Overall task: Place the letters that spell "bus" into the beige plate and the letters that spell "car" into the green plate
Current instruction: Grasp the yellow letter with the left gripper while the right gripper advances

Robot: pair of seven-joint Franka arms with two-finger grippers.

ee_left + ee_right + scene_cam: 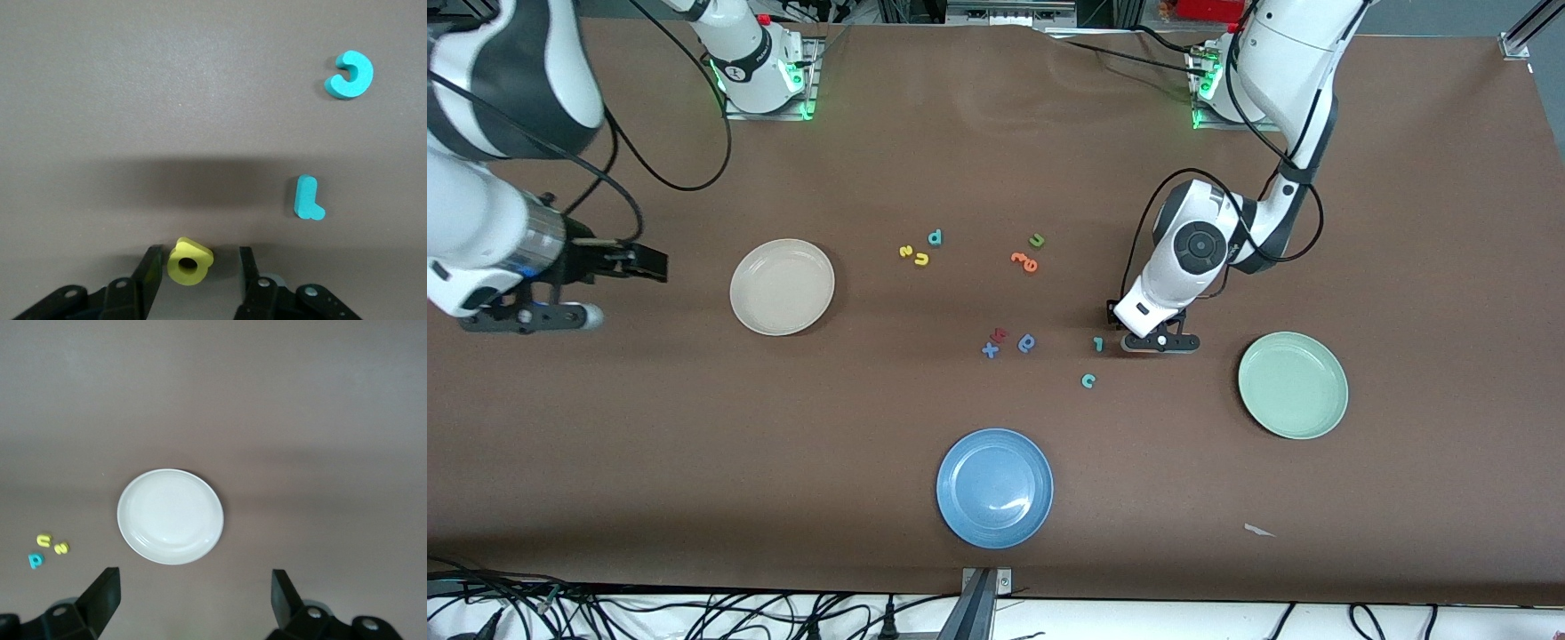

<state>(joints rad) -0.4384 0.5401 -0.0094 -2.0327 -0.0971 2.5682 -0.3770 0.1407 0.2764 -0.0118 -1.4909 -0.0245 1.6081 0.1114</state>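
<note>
Handling: we judge the small yellow looped foam letter a (189,262) light, soft, grippable across its flat sides.
Location: it lies on the brown table (871,400), beside the thin teal r (307,199).
Left gripper (197,273): low, fingers narrowed around it, not visibly clamped.
Right gripper (193,593): moving, spread wide, empty, over the table near the cream-beige round plate (170,516).

We are in a robot lab. Two big white robot arms (1280,133) are bolted to a brown worktop (996,133). Green lights glow at their bases, and many black cables (649,613) lie along the edge.
</note>
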